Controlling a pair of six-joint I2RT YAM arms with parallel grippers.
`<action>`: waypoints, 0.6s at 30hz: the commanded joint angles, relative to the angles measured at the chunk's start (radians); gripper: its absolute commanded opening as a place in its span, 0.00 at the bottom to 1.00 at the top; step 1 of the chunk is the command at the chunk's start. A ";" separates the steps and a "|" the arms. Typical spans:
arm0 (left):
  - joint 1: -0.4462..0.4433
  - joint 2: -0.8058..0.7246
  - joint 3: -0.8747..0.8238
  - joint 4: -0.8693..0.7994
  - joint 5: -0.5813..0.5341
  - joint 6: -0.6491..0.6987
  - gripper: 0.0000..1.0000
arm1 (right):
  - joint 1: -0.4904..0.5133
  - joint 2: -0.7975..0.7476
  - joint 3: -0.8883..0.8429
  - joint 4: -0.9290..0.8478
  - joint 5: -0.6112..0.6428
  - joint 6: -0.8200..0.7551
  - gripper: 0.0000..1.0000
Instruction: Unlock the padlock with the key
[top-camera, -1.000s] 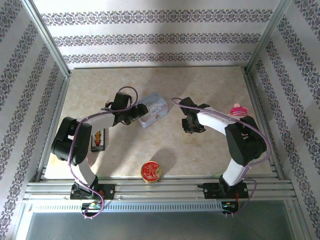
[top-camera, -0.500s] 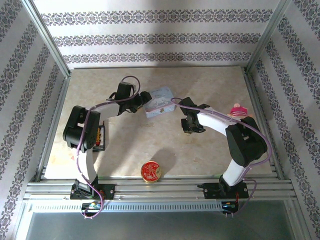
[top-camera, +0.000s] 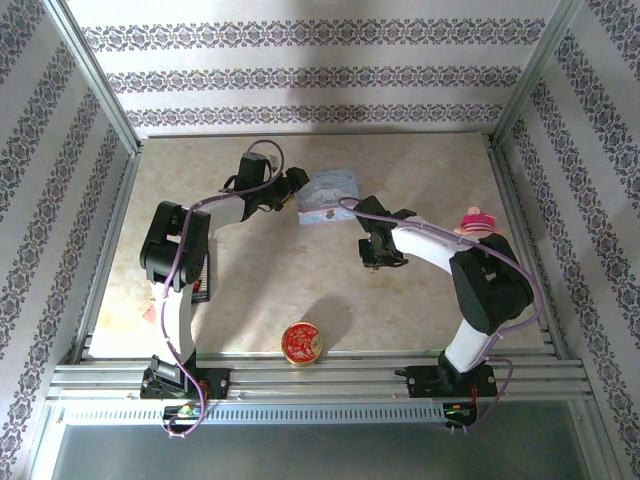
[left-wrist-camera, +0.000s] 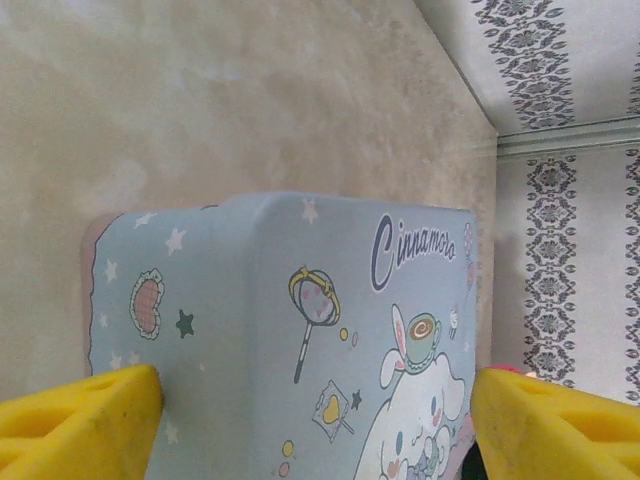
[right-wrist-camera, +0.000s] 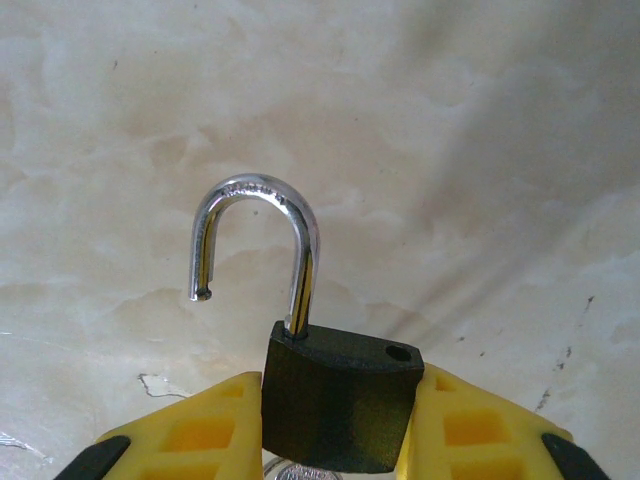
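**Between the right claw's yellow pads: a padlock with its shackle sprung**

Between the foam-like yellow fingers of the right gripper (right-wrist-camera: 340, 425) sits the padlock (right-wrist-camera: 340, 405). Its body is a squat, matte, blackish block, pinched on both flanks by narrowly set jaws. The shackle (right-wrist-camera: 262, 190) is a polished metal hoop. One leg is seated in the body and the other ends free in the air, clear of the small round hole in the body's top. A sliver of silvery metal shows at the body's lower edge; whether that is the key cannot be told.

From above, the right gripper (top-camera: 375, 255) hangs over the middle of the pale, marbled table (top-camera: 420, 170).

The left gripper (top-camera: 297, 195) reaches toward the far side. Seen from its wrist, the left gripper (left-wrist-camera: 320, 420) is spread wide beside the pastel-blue box (left-wrist-camera: 300, 300). The box is smooth and rectangular with rounded corners, printed with stars, a cartoon and looping script.

A round red-and-gold tin (top-camera: 301, 342) lies near the front rail, well apart from both claws. A small pink object (top-camera: 476, 218) shows beside the right arm.
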 joint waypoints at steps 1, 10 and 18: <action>0.020 -0.014 0.014 0.074 0.036 -0.018 0.82 | 0.013 0.020 -0.001 0.013 -0.009 0.020 0.12; 0.062 -0.140 -0.150 0.060 0.026 -0.011 0.87 | 0.017 0.077 0.021 0.023 -0.018 0.037 0.23; 0.094 -0.282 -0.253 -0.013 0.000 0.043 0.97 | 0.026 0.038 0.028 0.000 -0.004 0.054 0.50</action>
